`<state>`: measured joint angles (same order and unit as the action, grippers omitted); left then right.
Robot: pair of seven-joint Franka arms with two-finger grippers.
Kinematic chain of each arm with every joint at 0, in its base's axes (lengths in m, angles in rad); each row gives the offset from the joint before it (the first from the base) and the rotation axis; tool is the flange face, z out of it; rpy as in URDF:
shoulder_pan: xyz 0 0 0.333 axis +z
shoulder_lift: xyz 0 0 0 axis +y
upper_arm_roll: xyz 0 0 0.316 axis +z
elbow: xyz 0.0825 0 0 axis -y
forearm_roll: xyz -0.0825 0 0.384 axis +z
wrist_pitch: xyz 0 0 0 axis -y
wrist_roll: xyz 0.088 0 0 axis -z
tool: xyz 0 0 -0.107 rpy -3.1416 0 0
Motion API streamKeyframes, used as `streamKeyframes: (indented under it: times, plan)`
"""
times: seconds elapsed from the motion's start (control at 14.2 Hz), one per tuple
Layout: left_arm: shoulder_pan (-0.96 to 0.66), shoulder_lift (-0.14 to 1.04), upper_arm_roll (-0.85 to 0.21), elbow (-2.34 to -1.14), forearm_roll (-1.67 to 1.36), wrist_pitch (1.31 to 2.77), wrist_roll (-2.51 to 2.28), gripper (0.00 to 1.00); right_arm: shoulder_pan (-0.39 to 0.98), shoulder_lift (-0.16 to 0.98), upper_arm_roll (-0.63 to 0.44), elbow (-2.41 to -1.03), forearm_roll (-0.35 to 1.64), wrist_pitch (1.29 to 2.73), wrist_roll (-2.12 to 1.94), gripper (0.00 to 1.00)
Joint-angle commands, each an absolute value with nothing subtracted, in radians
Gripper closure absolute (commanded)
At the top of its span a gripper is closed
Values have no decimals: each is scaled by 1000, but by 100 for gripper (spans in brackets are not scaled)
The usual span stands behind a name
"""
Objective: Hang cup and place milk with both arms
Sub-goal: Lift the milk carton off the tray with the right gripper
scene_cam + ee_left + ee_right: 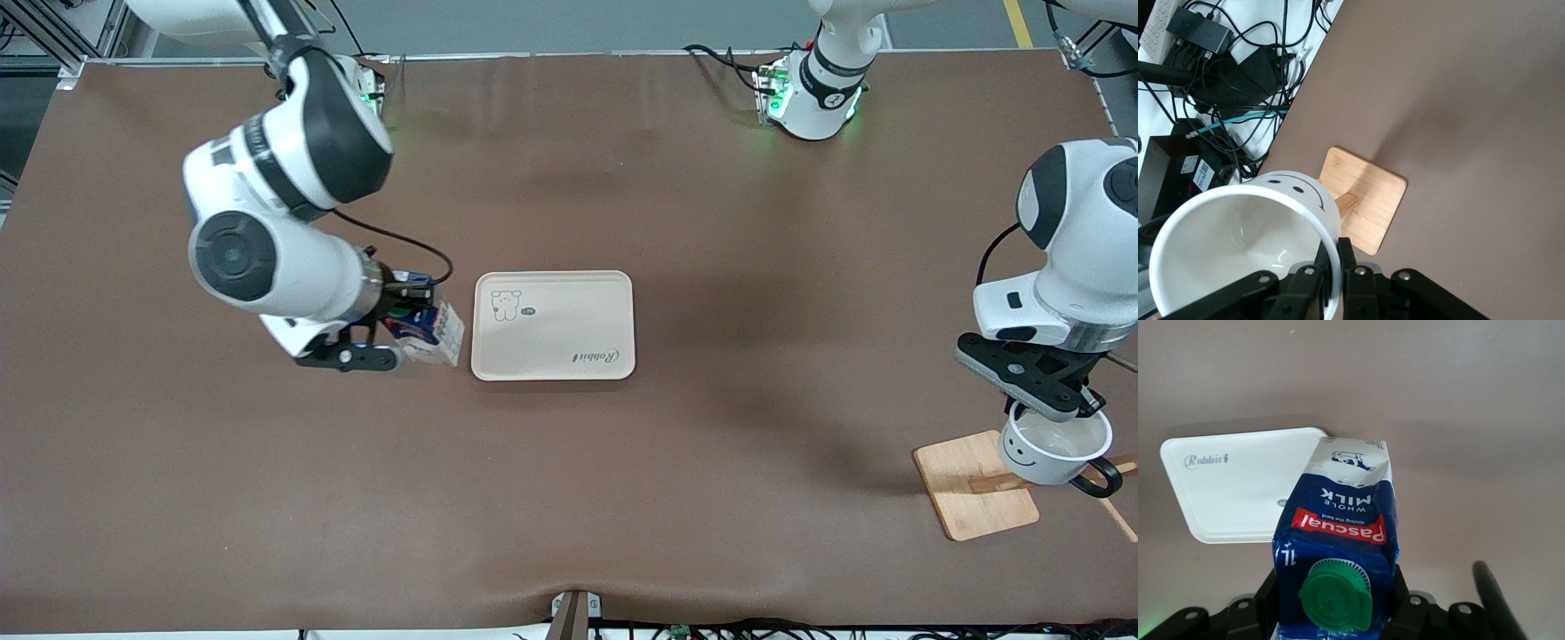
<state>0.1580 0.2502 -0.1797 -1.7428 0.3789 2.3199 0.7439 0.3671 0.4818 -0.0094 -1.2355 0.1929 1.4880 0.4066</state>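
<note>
Milk [1338, 540] pinched in right jaws beside tray [613, 293], cup [1245, 247] rim pinched in left jaws.

My brown table [622, 498] carries a cream tray [553, 325] mid-table and a wooden stand base [974, 484] toward my left arm's end.

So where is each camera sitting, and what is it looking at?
Front view: high up across the table, facing both arms; it shows the tray, the left claw and the right claw.
Left wrist view: on the left arm, looking down past its claw at the cup and the wooden stand.
Right wrist view: on the right arm, looking past the milk at the tray.
The front and right wrist views share the milk and tray.
</note>
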Motion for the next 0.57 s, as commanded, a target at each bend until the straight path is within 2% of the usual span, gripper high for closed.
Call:
streamKeyframes:
  times: [0.0, 0.28, 0.49]
  plan:
    - [172, 236, -187, -1773, 356, 2342, 752, 100, 255, 459, 5, -1224, 213, 1451, 266, 94]
    - [199, 226, -189, -1783, 354, 2342, 787, 100, 118, 451, 0, -1245, 197, 1382, 114, 89]
    - [210, 221, -189, -1781, 354, 2342, 814, 100, 72, 437, 2, -1314, 74, 1381, 83, 88]
